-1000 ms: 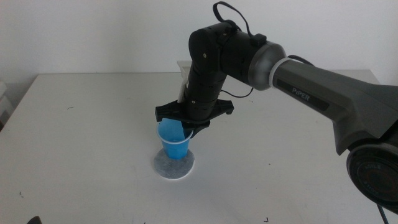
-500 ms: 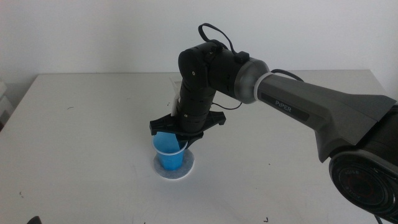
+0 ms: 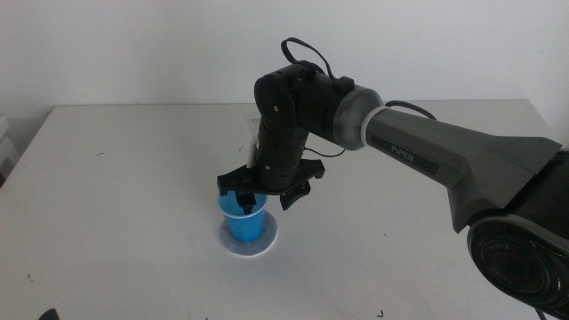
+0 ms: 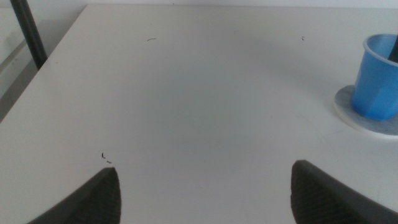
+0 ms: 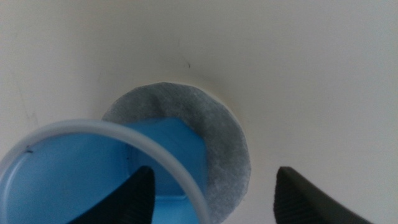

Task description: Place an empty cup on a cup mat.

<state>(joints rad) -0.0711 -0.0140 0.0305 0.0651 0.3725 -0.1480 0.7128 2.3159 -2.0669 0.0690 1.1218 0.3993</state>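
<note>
The small bright blue paper cup (image 3: 245, 221) stands upright on the round grey cup mat (image 3: 268, 241), directly beneath the spread-open right hand (image 3: 264, 194), one jaw inside its rim; left hand (image 4: 202, 186) waits well apart, open.

table: plain white top (image 3: 133, 178), a few tiny dark specks on it
wall: bare white (image 3: 133, 44), right behind
light: soft, even

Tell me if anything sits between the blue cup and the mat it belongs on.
Nothing visible does: the cup already stands on the cup mat. The right tool straddles its rim with jaws open; the left tool waits apart.
</note>
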